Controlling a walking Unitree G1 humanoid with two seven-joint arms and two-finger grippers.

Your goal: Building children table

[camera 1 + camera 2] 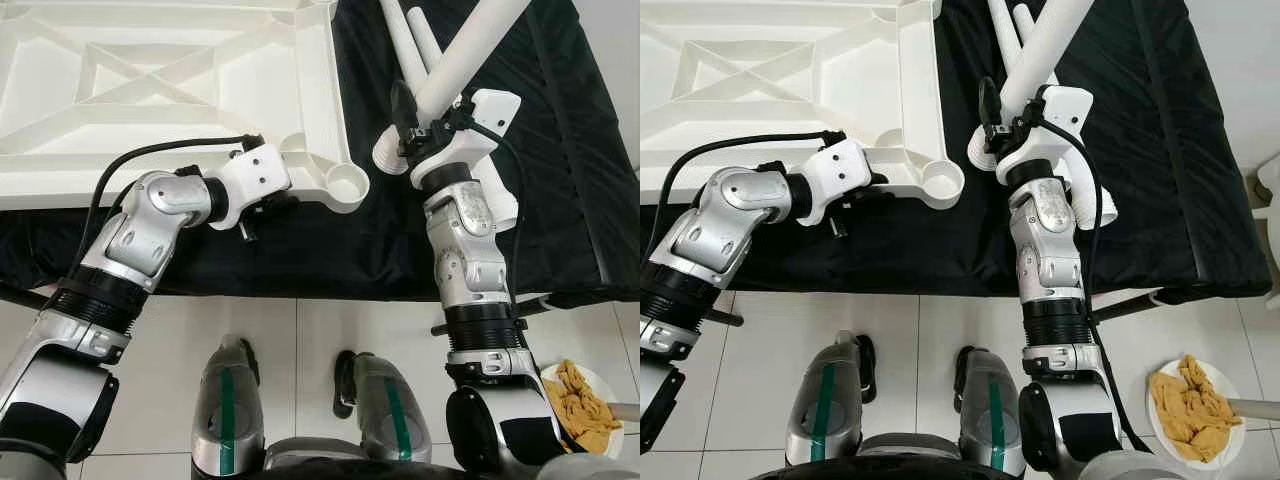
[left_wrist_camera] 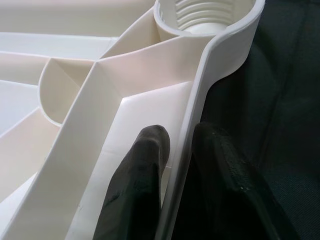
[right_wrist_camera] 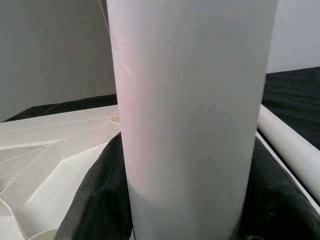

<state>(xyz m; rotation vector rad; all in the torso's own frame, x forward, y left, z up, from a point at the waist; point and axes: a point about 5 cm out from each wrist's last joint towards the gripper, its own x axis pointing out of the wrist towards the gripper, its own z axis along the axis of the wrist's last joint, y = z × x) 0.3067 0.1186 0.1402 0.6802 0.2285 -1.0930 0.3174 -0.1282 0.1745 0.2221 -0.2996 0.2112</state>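
White plastic tabletop (image 1: 180,90), ribbed underside up, lies on a black cloth (image 1: 560,200) (threaded corner socket (image 1: 345,185) nearest the robot). Left gripper (image 2: 180,165) pinches the tabletop's rim just short of that socket, one finger on each side. Right gripper (image 1: 420,125) is clamped around a white leg tube (image 1: 465,55), tilted above the cloth beside two loose tubes (image 1: 410,40).

The frame's edge cuts off the table top (image 1: 180,90) and leg (image 1: 470,50).
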